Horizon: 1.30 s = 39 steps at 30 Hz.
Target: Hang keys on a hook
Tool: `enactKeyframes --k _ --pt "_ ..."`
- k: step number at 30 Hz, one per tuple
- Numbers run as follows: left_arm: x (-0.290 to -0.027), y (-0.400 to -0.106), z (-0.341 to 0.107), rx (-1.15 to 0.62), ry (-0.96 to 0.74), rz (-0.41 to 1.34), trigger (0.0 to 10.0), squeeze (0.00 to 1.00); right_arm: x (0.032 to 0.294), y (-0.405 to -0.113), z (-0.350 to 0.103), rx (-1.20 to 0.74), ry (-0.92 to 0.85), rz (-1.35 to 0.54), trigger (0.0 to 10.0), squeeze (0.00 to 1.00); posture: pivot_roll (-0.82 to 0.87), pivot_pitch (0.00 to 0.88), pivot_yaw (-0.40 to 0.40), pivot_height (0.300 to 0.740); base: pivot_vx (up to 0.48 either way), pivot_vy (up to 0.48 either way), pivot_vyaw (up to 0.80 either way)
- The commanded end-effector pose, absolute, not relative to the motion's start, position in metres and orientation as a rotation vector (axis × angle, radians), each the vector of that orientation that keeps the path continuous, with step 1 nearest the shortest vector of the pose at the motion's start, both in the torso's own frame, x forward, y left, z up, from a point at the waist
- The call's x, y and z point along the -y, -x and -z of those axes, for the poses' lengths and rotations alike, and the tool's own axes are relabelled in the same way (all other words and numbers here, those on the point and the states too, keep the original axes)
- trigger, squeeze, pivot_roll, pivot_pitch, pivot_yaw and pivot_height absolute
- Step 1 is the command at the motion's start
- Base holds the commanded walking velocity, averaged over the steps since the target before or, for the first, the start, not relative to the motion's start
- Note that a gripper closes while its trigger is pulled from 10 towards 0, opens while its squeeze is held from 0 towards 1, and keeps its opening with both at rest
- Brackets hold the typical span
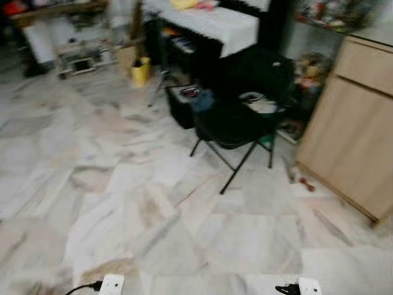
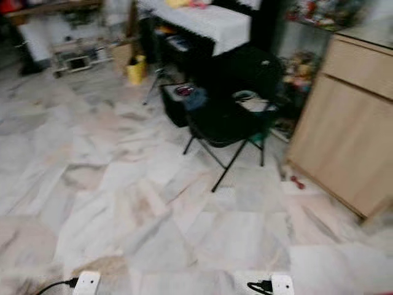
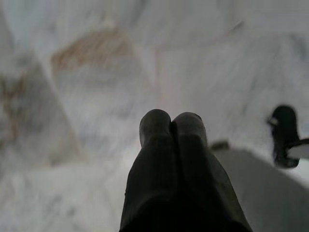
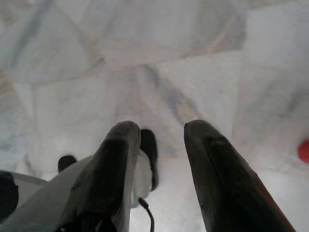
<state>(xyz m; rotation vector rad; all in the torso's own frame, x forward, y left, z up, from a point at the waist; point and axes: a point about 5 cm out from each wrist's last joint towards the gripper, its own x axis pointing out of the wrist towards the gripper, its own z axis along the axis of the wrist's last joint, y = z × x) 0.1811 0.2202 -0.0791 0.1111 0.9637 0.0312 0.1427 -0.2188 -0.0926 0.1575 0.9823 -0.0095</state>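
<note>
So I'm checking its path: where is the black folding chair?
The black folding chair stands ahead, right of centre on the marble floor, between the cloth-covered table and the wooden cabinet.

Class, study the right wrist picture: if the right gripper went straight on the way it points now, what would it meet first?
Most likely the marble floor. The right gripper points down at bare tiles, its fingers apart and holding nothing. Depth is unclear.

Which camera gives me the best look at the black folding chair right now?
The left eye view: the black folding chair sits whole near mid-frame, legs visible, though blurred. The right eye view shows the same chair equally blurred. Both wrist views point at the marble floor.
</note>
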Motion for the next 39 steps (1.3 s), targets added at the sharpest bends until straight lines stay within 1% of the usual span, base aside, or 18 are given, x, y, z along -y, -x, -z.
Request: enactKeyframes --k 1,4,8,9,16,25,29,33,37,39 --pt "-0.224 -0.171 0.083 -0.996 -0.13 -0.027 10.0 0.0 0.217 -0.146 0.092 -0.98 -0.166 0.015 10.0 0.0 0.11 0.011 0.031 0.74 0.0 0.0 -0.63" --pt "-0.224 -0.173 0.082 -0.983 -0.154 -0.019 10.0 0.0 0.217 -0.146 0.092 -0.987 -0.175 0.026 10.0 0.0 0.12 0.013 0.025 0.74 0.0 -0.197 -0.63" --pt "-0.224 -0.172 0.083 -1.002 -0.158 -0.028 10.0 0.0 0.218 -0.145 0.092 -0.992 -0.173 0.023 10.0 0.0 0.12 0.019 0.02 0.74 0.0 -0.429 -0.63" --pt "-0.224 -0.17 0.084 -1.01 -0.139 -0.043 10.0 0.0 0.218 -0.145 0.093 -0.995 -0.173 0.024 10.0 0.0 0.12 0.02 0.019 0.74 0.0 0.0 -0.63" --pt "-0.224 -0.169 0.084 -1.013 -0.153 -0.03 10.0 0.0 0.219 -0.143 0.093 -0.998 -0.171 0.022 10.0 0.0 0.13 0.033 0.014 0.74 0.0 0.0 -0.63" --pt "-0.226 -0.171 0.083 -1.003 -0.168 -0.027 10.0 0.0 0.217 -0.145 0.093 -0.99 -0.182 0.031 10.0 0.0 0.14 0.018 0.017 0.74 0.0 0.0 -0.62" --pt "-0.227 -0.174 0.081 -0.999 -0.168 -0.032 10.0 0.0 0.215 -0.148 0.092 -0.986 -0.188 0.034 10.0 0.0 0.15 0.0 0.024 0.74 0.0 0.0 -0.61" --pt "-0.229 -0.18 0.078 -0.985 -0.17 -0.044 10.0 0.0 0.212 -0.154 0.091 -0.973 -0.193 0.034 10.0 0.0 0.15 0.0 0.029 0.74 0.0 0.0 -0.62" --pt "-0.23 -0.184 0.076 -0.974 -0.179 -0.046 10.0 0.0 0.209 -0.159 0.089 -0.962 -0.204 0.038 10.0 0.0 0.16 0.0 0.032 0.74 0.0 -0.48 -0.61" --pt "-0.232 -0.191 0.072 -0.956 -0.16 -0.066 10.0 0.0 0.206 -0.167 0.087 -0.948 -0.213 0.038 10.0 0.0 0.18 0.0 0.032 0.74 0.0 -0.24 -0.61"
